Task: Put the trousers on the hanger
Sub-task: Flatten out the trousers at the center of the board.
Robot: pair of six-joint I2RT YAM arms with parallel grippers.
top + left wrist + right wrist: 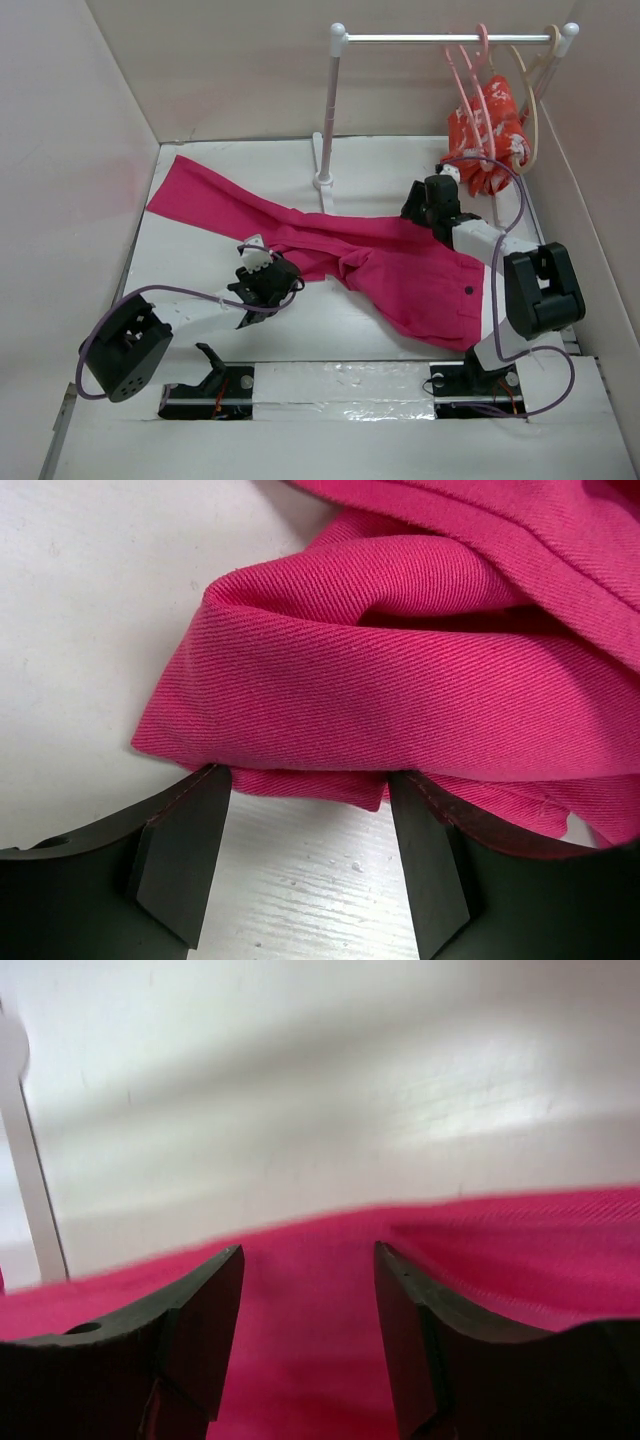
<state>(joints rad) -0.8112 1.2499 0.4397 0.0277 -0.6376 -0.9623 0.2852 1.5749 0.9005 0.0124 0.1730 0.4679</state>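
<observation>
Step in hand: getting hold of the trousers (400, 265), not yet lifted. They lie flat on the bench (200, 310), running diagonally from far-left corner to near-right, waistband w/ button toward the near-right edge. L fingers (200, 815) are spread wide at a folded leg edge approx mid-bench; the fold sits right at the tips, nothing pinched. R fingers (212, 1305) hover over the cloth toward the right edge, also apart, gripping nothing. The light-pink hanger (484, 38) hangs on the rail (420, 39) at the far-right corner, beside a red-orange garment (490, 135), well apart from the trousers. Next, prob.: L needs to push in & close on the fold, R drop & pinch too, then lift both together. The hanger also has to come off the rail or be threaded in place, which looks like the harder bit.
</observation>
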